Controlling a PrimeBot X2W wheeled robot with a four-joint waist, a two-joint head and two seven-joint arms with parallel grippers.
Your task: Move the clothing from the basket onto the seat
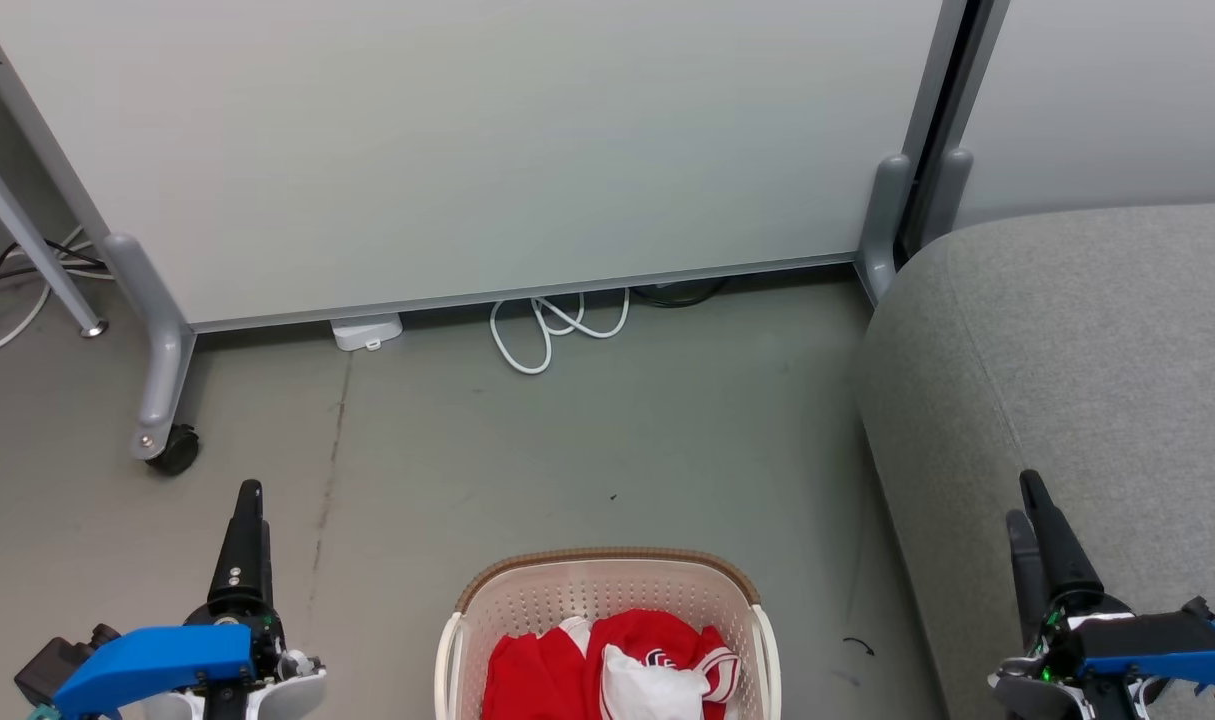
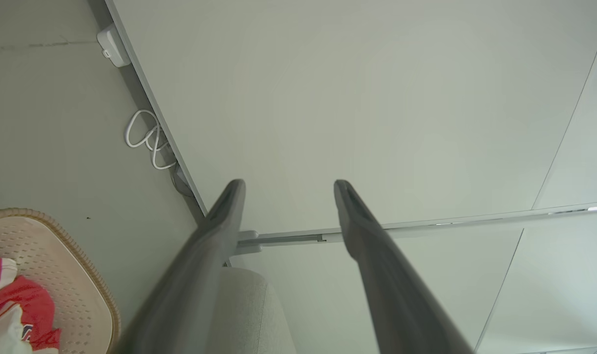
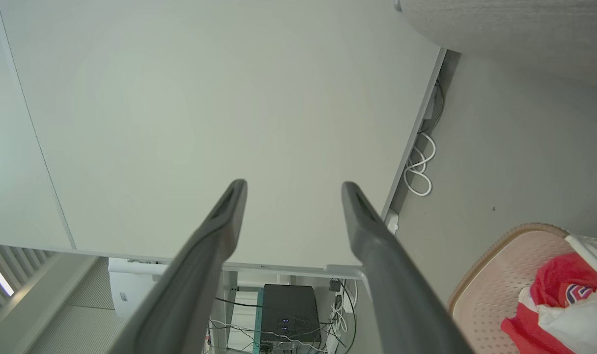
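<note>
The bright red fabric clothing [image 1: 532, 675] w/ white panels lies bunched inside the cream-white perforated plastic basket [image 1: 607, 556] w/ brown woven-look rim. A small logo shows on the top garment, and the pile sits low, below the rim. The basket stands on the grey floor [image 1: 567, 440] at bottom centre of the head view, btwn the two arms.

The large grey fabric-upholstered seat [image 1: 1087, 350] w/ rounded edges is on the robot's right, near the basket but apart from it, w/ a strip of floor btwn them.

The left gripper [image 1: 250, 492] is at lower left of the head view, above the floor and well apart from the basket, pointing up the view. In the left wrist view its two long dark fingers [image 2: 229, 206] are spread w/ a clear gap and hold nothing. The right gripper [image 1: 1023, 495] is at lower right, seen against the seat's near part. In the right wrist view its fingers [image 3: 232, 206] are likewise parted and empty.

Behind everything stands a pale white partition panel [image 1: 467, 150] on grey legs, one leg w/ a black castor wheel [image 1: 175, 450]. A white cable [image 1: 552, 330] lies looped on the floor at the panel's base, w/ a small white box [image 1: 367, 330] just to its left.
</note>
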